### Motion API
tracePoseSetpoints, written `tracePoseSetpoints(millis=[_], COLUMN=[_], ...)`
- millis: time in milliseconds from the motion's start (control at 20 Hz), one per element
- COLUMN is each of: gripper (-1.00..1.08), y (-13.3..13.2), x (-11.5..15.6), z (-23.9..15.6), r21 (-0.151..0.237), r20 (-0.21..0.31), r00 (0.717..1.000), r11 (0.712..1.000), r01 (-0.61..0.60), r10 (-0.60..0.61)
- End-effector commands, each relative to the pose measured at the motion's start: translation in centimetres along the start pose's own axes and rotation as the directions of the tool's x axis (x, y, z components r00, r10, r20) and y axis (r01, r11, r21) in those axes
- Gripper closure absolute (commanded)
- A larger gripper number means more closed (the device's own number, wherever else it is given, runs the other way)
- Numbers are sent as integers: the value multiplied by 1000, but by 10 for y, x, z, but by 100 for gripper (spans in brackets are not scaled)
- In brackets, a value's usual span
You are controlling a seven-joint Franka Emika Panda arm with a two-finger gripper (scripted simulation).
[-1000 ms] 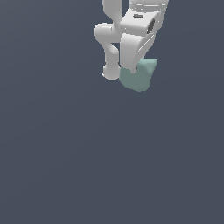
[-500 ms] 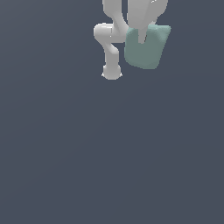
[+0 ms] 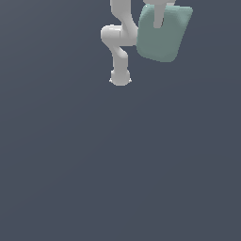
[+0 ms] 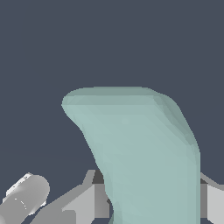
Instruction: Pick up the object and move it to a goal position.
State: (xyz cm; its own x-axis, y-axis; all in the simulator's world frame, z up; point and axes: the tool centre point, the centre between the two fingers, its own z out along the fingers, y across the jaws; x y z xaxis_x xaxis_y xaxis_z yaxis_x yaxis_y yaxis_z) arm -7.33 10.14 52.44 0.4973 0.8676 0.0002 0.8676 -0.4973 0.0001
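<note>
The pale teal-green block [image 3: 162, 34] with rounded corners hangs high in the exterior view, near the top edge, held clear of the dark floor. My gripper [image 3: 158, 19] is shut on the block from above; one grey finger [image 3: 158, 14] shows across its front face, and most of the hand is cut off by the frame's top. In the wrist view the block [image 4: 148, 157] fills the middle, with the grey fingers [image 4: 89, 199] clamped on either side of it.
The white arm's links [image 3: 117, 40] and base [image 3: 120, 77] stand at the exterior view's left of the block. A plain dark grey floor [image 3: 117, 164] lies all around. A grey arm link [image 4: 24, 199] shows in the wrist view.
The gripper has lifted the block upward and toward the camera, so it looks much larger now. The hand has moved mostly out of the top of the frame.
</note>
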Motion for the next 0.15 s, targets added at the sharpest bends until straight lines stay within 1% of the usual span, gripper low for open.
tracePoseSetpoints(millis=[0,100], gripper=[108,108], y=[0,0], x=[0,1], z=[-4,-4], r21=[0,0], r20=[0,0], r00=[1000,1000], r11=[1000,1000], r01=[0,0], r10=[0,0])
